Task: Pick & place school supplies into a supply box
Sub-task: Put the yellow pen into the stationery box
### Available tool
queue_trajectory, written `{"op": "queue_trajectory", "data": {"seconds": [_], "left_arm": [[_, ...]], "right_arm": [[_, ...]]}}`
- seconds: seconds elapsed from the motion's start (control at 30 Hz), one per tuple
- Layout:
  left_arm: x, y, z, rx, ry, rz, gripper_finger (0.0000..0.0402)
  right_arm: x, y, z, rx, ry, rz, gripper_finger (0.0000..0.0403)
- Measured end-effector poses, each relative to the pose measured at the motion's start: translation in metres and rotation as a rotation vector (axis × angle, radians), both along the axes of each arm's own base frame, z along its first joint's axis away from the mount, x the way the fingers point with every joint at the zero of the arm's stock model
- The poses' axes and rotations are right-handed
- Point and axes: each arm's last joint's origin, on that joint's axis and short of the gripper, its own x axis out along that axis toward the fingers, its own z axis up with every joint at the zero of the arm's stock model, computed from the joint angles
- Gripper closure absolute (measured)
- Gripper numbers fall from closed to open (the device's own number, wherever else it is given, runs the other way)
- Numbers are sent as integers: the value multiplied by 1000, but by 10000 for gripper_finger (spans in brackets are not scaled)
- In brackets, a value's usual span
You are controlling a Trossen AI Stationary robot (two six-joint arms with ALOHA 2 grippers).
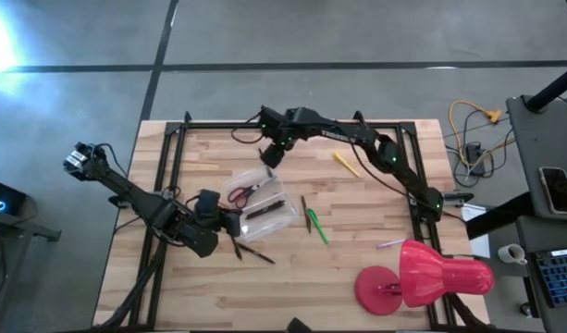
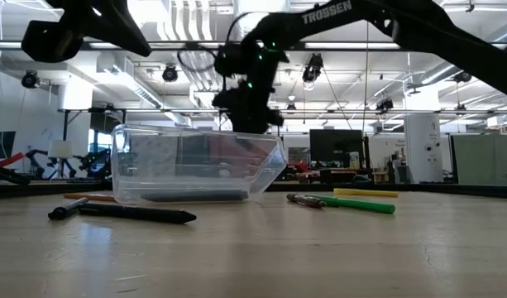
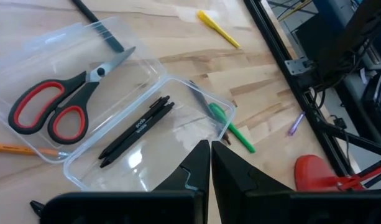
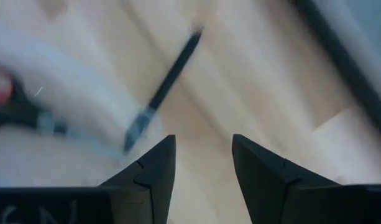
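The clear supply box [image 1: 262,200] lies open on the table as two shallow halves. Red-handled scissors [image 3: 50,109] lie in one half and two black pens [image 3: 137,130] in the other. A dark pen [image 3: 102,30] lies across the box's far rim, also seen as the dark pen [image 4: 165,87] under my right gripper [image 4: 202,162]. That gripper is open and hangs above the box's far end [image 1: 269,155]. My left gripper [image 3: 210,168] is shut, raised over the box's near-left edge [image 1: 220,215]. Green [image 1: 317,225], brown [image 1: 304,208], yellow [image 1: 346,164] and pale pink [image 1: 389,243] pens lie to the right.
Two dark pens [image 1: 251,250] and an orange pencil [image 3: 16,149] lie on the table near the box's near-left side. A big pink-red lamp [image 1: 422,277] lies at the near right corner. A black frame [image 1: 177,153] runs along the table's left, far and right sides.
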Motion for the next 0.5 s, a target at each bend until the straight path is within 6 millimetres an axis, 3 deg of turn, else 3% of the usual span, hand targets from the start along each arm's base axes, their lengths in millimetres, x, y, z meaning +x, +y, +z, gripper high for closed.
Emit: {"op": "queue_trajectory", "data": {"seconds": [0.13,0.33,0.5], "left_arm": [[0,0,0,8,3,-5,402],[-1,1,-5,19,17,-4,402],[-3,2,-12,26,32,-2,402]], "right_arm": [[-18,5,-18,54,103,-3,267],[-62,30,-4,-30,90,-2,280],[-117,41,3,-65,-12,-133,282]]}}
